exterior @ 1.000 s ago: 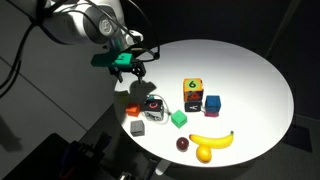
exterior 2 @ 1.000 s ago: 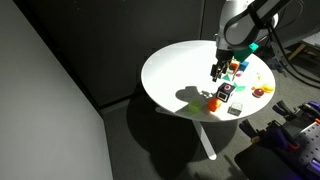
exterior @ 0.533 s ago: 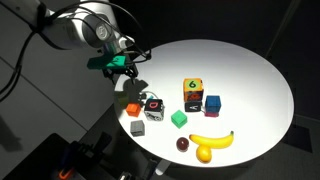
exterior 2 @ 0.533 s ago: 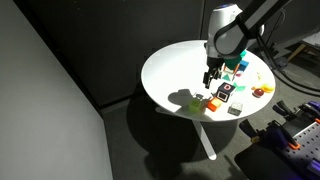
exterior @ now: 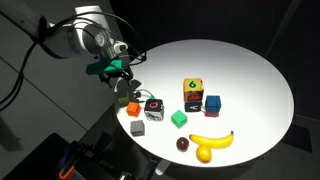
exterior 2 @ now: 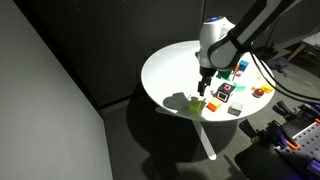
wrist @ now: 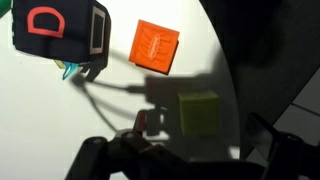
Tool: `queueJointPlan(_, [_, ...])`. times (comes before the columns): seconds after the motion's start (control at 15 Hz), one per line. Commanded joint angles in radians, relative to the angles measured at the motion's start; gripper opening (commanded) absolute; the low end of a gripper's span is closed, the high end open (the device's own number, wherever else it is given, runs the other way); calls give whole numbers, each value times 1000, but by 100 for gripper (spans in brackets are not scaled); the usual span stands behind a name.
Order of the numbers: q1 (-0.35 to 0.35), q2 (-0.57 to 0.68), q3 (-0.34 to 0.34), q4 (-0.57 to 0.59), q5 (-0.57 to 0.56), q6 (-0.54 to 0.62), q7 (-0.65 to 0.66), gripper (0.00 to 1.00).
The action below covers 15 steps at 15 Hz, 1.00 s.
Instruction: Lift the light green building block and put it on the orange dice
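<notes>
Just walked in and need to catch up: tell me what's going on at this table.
The robot arm's gripper is open and hangs over the light green building block near the edge of the table, beside a small orange piece. Nothing is gripped yet. The orange dice sits untouched mid-table.
</notes>
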Motion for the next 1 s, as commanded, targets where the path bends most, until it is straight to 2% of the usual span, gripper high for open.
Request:
queueJointPlan(0.0, [32,42,-20,15,-56,65,27,100])
queueJointPlan(0.67, [80,136,-52,29,-99,169,22,100])
queueJointPlan(0.93, [61,130,-31,12,-79,161,10,100])
